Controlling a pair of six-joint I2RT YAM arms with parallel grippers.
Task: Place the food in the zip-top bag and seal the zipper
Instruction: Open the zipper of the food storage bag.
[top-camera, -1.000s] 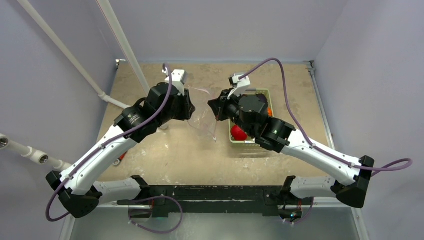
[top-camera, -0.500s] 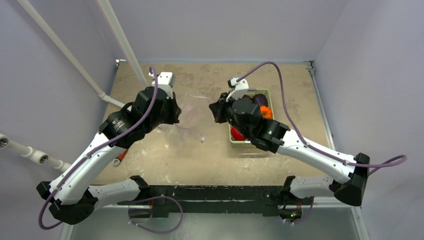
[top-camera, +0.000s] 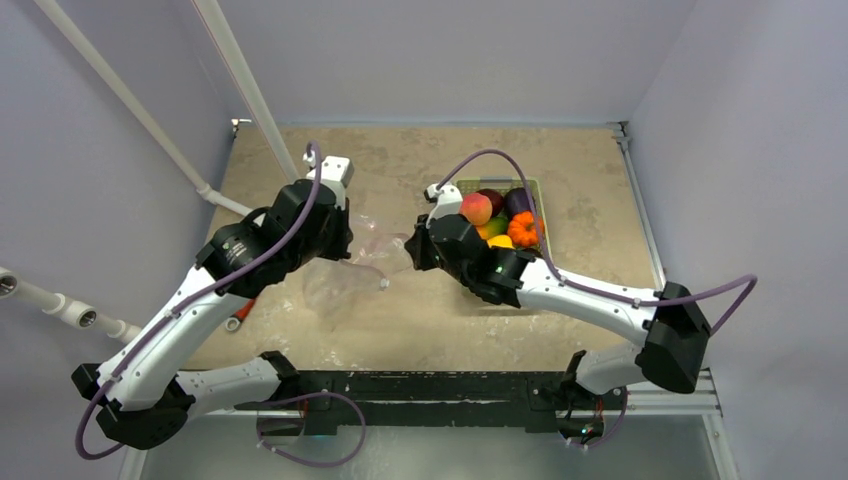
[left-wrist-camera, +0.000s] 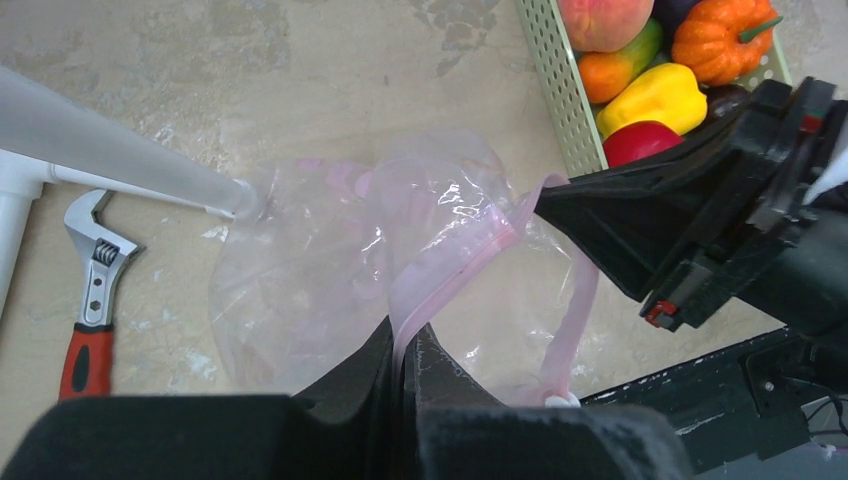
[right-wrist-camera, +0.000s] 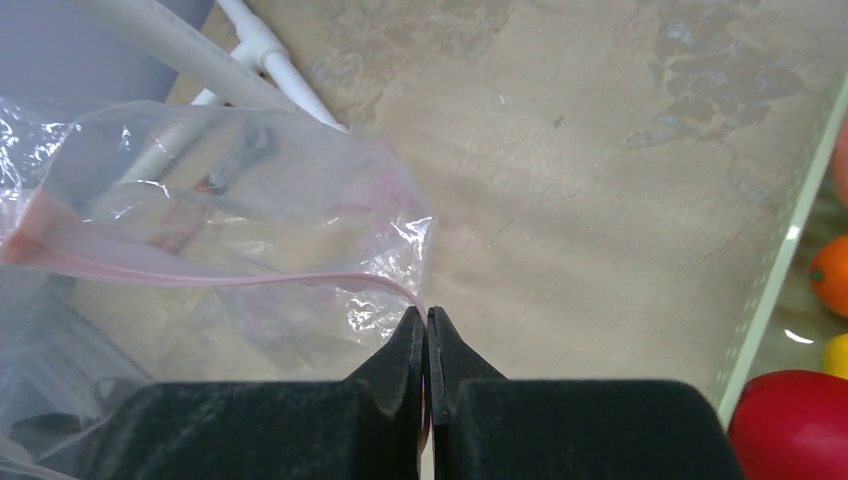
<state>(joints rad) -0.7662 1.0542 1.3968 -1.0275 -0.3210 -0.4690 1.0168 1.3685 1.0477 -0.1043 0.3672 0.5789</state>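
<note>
The clear zip-top bag hangs between my two grippers over the table, its mouth held apart. My left gripper is shut on the pink zipper strip on one side of the mouth. My right gripper is shut on the strip on the other side; it shows in the left wrist view as a black body. The white slider tab hangs at the strip's low end. The food sits in the basket: peach, pumpkin, yellow pepper, red apple, eggplant.
The pale green basket stands right of the bag, behind my right arm. A red-handled wrench lies on the table at the left. A white pipe slants over the table's far left corner.
Both arms have moved toward the near side, the right one also lower, carrying the bag with them. My right arm has swung off the basket, so the fruits now show. The bag's body has spread out lower.
</note>
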